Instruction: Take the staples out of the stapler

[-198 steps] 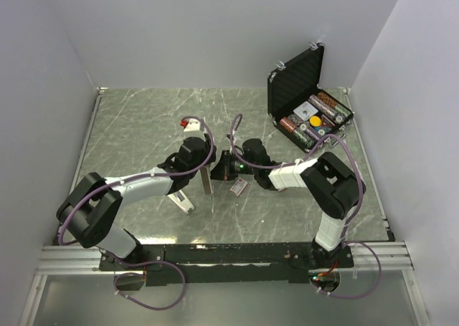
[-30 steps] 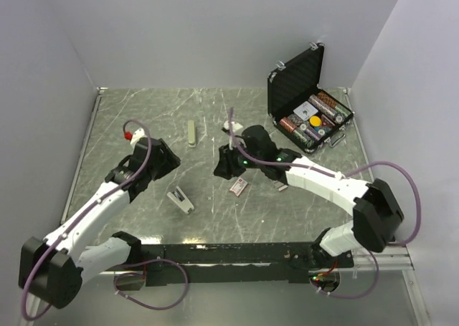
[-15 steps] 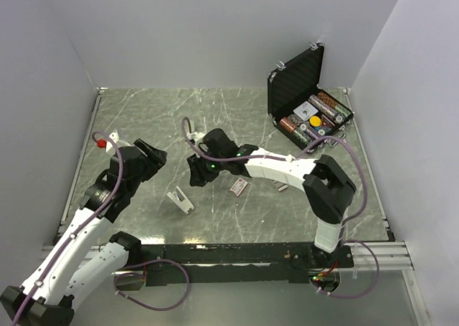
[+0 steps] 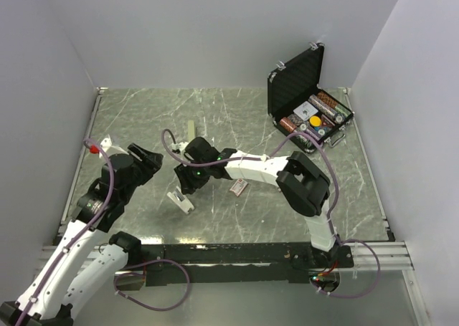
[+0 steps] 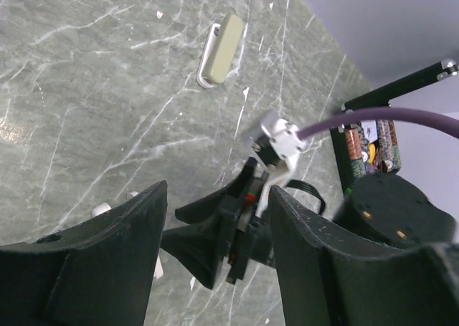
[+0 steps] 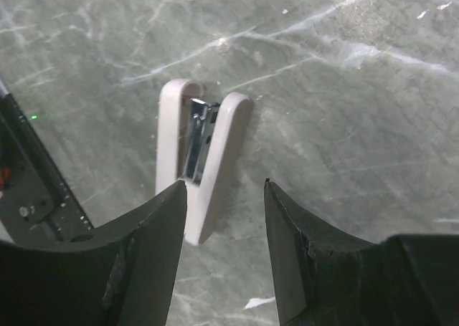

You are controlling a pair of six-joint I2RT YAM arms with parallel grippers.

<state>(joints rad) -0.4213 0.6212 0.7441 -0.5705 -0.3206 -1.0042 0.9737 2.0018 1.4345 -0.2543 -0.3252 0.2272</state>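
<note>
Your right fingers (image 4: pixel 183 182): apart, nothing clamped, hanging over stapler (image 6: pixel 217 154). Stapler splayed in V on desk (image 4: pixel 136 114), nearer front edge, left of middle; metal channel (image 6: pixel 196 141) between its arms. Whether staples sit in channel: you cannot tell, too small. Your left fingers (image 4: pixel 149 156): apart, empty, near left edge. Pink box (image 4: pixel 239 187) right of stapler. Cream bar (image 5: pixel 222 43) toward back. Open case (image 4: pixel 295 89) at far right corner.
</note>
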